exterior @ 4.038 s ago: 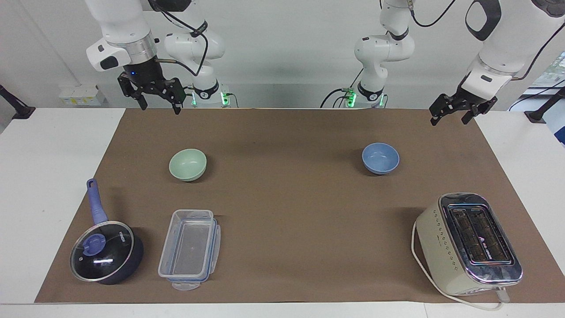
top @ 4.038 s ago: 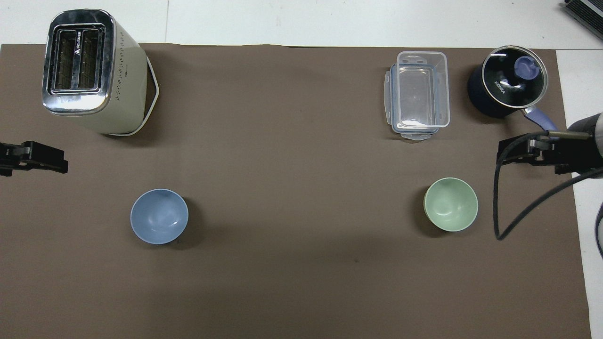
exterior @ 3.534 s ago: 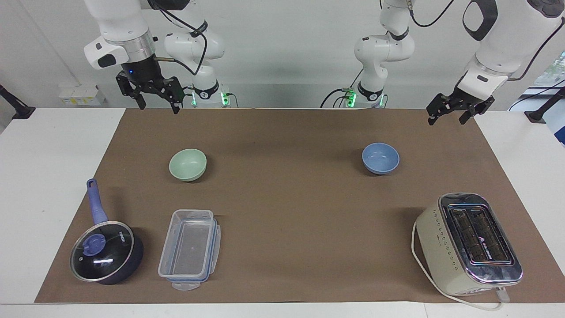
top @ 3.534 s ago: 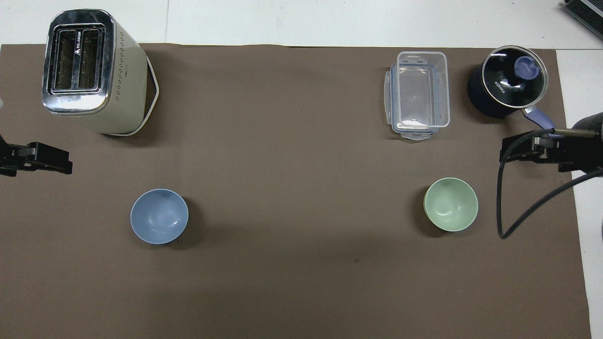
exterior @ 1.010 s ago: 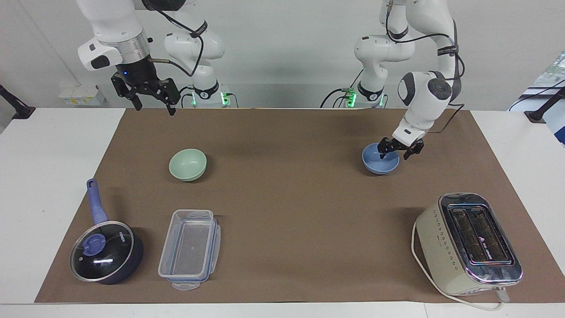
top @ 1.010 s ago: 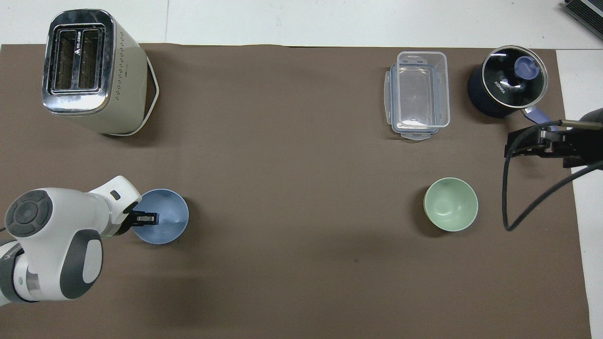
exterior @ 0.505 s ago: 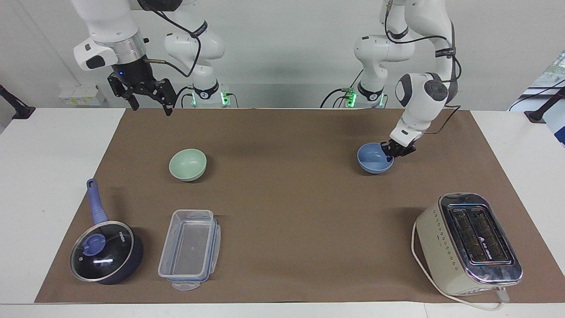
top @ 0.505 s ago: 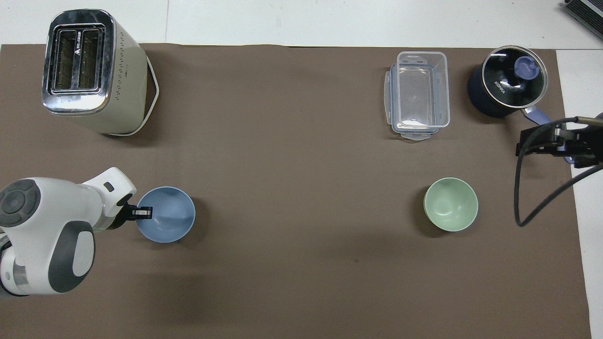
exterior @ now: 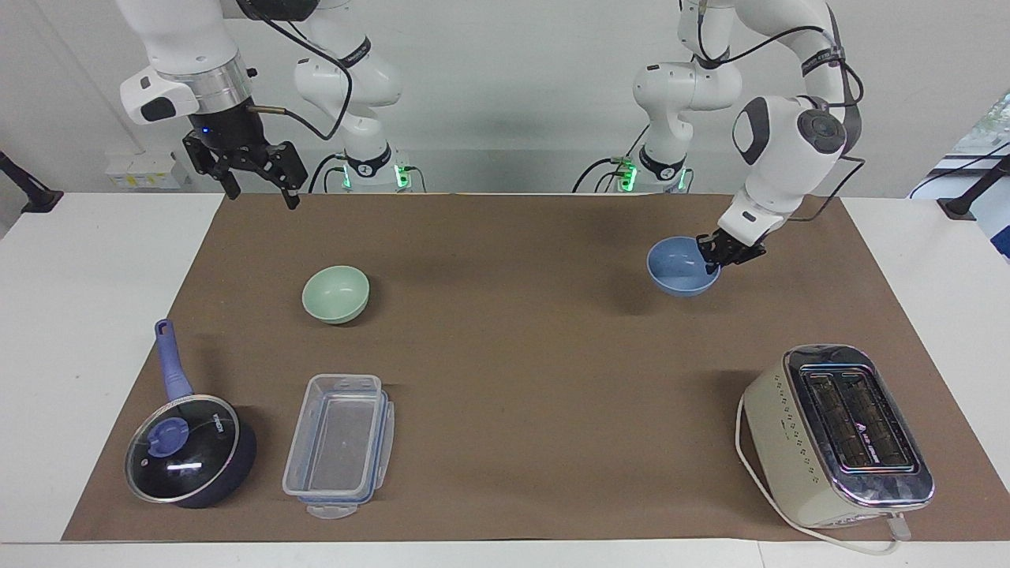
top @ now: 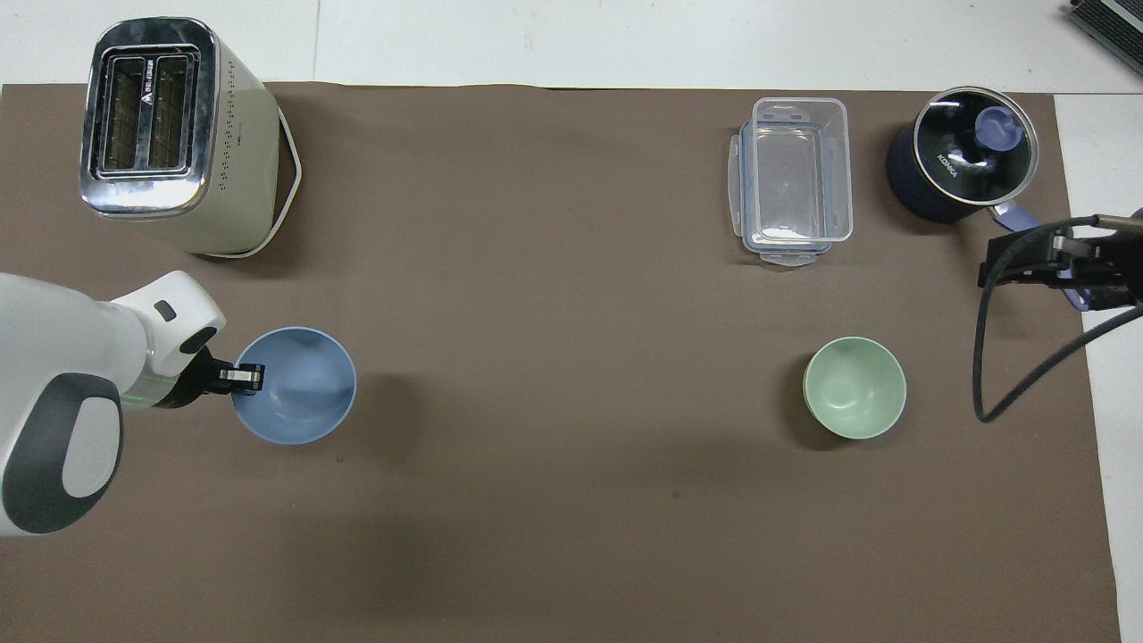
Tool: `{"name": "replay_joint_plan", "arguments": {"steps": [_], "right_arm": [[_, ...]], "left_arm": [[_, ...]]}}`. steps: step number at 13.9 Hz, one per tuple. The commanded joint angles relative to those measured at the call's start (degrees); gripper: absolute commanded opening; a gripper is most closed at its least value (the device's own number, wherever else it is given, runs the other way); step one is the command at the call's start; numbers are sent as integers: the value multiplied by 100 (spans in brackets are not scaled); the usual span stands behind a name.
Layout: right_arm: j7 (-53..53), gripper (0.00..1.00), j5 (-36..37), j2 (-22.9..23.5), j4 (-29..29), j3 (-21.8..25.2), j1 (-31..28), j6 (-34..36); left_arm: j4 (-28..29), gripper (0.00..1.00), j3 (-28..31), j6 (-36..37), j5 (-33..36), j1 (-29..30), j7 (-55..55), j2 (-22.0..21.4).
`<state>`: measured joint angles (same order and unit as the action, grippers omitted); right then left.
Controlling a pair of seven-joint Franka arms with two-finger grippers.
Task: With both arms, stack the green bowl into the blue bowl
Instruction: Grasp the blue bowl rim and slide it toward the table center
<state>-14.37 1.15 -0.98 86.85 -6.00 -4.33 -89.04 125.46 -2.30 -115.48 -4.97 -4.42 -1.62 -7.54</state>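
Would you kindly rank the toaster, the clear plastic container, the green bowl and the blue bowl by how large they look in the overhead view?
1. Toaster, clearly largest.
2. Clear plastic container.
3. Blue bowl and green bowl: unranked. The blue one looks slightly bigger, but the left hand holds it off the mat, nearer the camera.

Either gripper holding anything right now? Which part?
The left gripper is shut on the blue bowl, pinching its rim at the left arm's end. The right gripper is open, holding nothing.

Left pincer (exterior: 716, 260) clamped tight and held low — right pincer (exterior: 254, 185) spread, waiting high.
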Motion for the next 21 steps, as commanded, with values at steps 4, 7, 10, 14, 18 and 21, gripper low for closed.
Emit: {"name": "replay_joint_plan", "arguments": {"steps": [4,7,10,14,18,21], "right_arm": [[180,100,-123,1,43,-15,-94,-104],[260,100,-123,1,78,-15,-94,-104],[251,100,-115,-7,78,-15,-121,-96],[242,100,-115,-7,78,-24,-103,-78],[251,100,-115,-16,78,-24,-103,-69],[251,100,-115,-16,78,-24,-103,-69]], "left_arm": [[-321,0,45,289,-40,-1006,861,-28],[-321,0,45,167,-188,-1745,1671,-63],[-234,0,45,0,-461,-2106,1779,-54],[-23,0,45,-220,-461,-2379,1787,33],[460,0,45,-930,-470,-2625,1796,200],[742,0,45,-1607,-619,-2985,1937,436]]}}
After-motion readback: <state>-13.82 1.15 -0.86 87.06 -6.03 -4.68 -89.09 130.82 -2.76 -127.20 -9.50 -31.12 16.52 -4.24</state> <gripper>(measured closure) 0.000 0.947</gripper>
